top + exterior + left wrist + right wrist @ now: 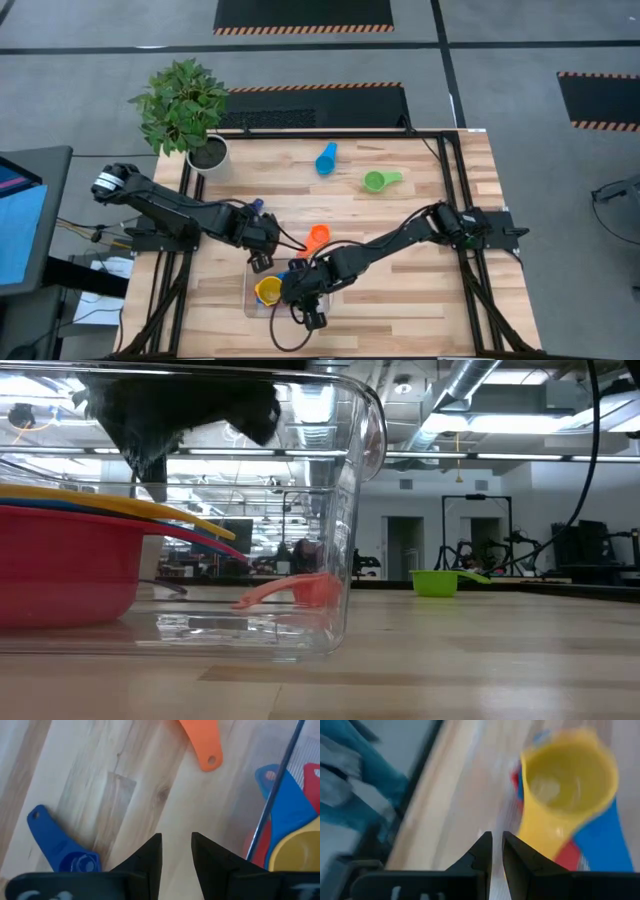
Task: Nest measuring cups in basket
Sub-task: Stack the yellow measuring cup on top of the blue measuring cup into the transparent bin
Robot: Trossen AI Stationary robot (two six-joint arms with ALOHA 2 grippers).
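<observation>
Currently the clear rectangular plastic basket [252, 298] sits at the near edge of the pale wooden table [400, 300]. Inside it, the yellow plastic measuring cup [565, 795] rests on top of a blue cup [602, 837] and the red plastic measuring cup [60, 565], stacked one in another; the low view shows the red bowl lowest with blue and yellow handles fanning above it.

Right gripper [496, 851] hangs over the basket's near side, just beside the yellow cup, its dark fingers close together with only a thin gap and nothing between them.

Left gripper [176, 851] hovers just outside the basket's far left corner, fingers a narrow gap apart, holding nothing. On the bare wood beside it lies the dark blue plastic measuring cup [60, 851], and the handle of the orange plastic measuring cup [202, 742] lies ahead of it, near the basket wall. From above, the orange cup sits just beyond the basket's far side.

Light blue plastic measuring cup [326, 158] and green plastic measuring cup [378, 181] lie well apart from the basket, toward the far side of the table. A leafy green plant in a white pot [207, 155] stands at the far left corner.
</observation>
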